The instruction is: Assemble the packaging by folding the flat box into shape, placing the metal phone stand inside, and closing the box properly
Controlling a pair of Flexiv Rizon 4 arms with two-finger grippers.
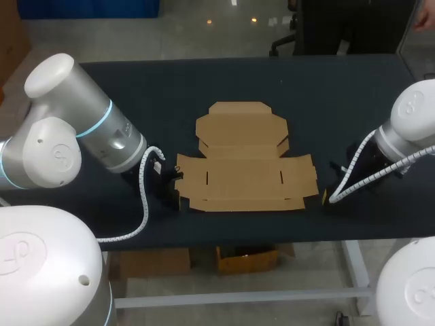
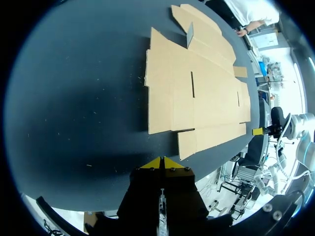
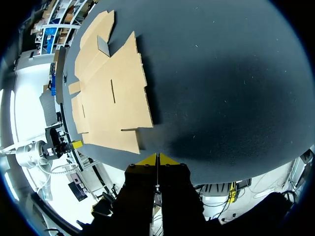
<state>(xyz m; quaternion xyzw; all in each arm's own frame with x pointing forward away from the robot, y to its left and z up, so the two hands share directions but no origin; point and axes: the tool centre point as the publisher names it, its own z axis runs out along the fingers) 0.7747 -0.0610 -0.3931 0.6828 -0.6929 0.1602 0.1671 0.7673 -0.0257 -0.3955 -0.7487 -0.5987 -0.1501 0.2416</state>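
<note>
Flat box point(image 1: 246, 173), unfolded, between left gripper point(image 2: 162, 162) and right gripper point(image 3: 157, 159) (both with tips together)

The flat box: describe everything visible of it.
The flat box is plain brown cardboard, die-cut, fully unfolded, lying flat mid-way across the dark table. A wide main panel with two short slits carries end flaps; a narrower lid panel with angled corners points to the far edge. One small tab beside the lid seems lifted. The left tool and right tool, both shut, sit off its ends, apart from it.
</note>
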